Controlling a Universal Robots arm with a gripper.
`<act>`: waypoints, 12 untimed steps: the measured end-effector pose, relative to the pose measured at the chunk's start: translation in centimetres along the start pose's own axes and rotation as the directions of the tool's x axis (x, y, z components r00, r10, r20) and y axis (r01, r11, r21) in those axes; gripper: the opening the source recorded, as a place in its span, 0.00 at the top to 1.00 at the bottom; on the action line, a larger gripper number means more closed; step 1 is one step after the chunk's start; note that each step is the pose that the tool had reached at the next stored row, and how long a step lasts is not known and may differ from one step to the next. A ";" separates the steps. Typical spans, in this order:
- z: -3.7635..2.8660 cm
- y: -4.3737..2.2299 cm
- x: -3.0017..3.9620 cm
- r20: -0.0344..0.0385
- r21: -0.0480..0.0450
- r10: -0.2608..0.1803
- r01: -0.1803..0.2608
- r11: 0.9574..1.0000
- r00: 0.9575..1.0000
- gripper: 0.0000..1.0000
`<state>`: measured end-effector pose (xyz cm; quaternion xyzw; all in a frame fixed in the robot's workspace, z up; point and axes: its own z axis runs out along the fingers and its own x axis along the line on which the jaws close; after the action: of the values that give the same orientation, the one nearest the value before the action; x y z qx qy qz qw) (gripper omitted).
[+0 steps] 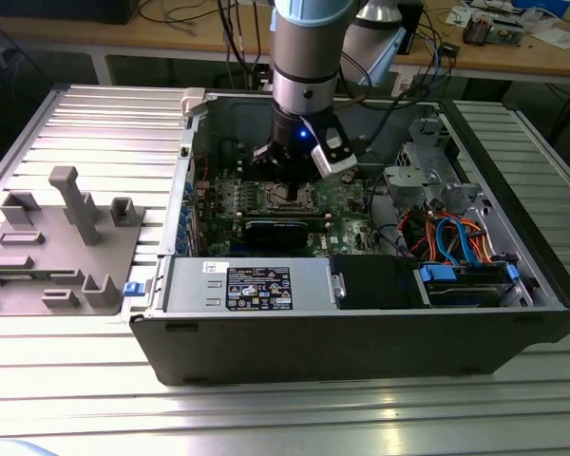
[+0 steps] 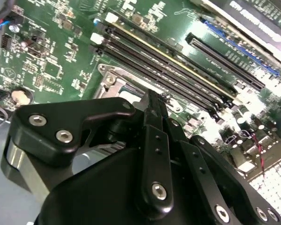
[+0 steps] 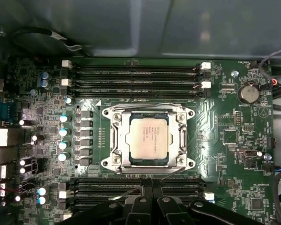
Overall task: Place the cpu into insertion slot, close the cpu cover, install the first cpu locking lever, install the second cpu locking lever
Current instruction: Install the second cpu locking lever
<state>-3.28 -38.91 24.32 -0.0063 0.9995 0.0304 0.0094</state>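
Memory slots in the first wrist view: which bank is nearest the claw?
The bank of memory slots directly beside the claw; the other bank lies across the cpu.

Open black computer case [image 1: 361, 332] at centre of the exterior view on a ribbed metal tabletop [image 1: 104, 123]; grey plastic fixture tray [image 1: 57, 247] at left; blue and orange cables [image 1: 456, 237] at right; wooden bench [image 1: 513, 57] along upper edge.
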 end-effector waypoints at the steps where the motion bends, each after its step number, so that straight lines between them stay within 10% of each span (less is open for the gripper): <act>1: 0.00 -0.18 0.01 0.000 0.000 0.000 0.000 1.000 1.000 0.89; 12: 0.01 -0.44 0.02 0.000 0.000 0.000 0.000 1.000 1.000 0.89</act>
<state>-3.29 -39.35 24.28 -0.0062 0.9995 0.0305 0.0094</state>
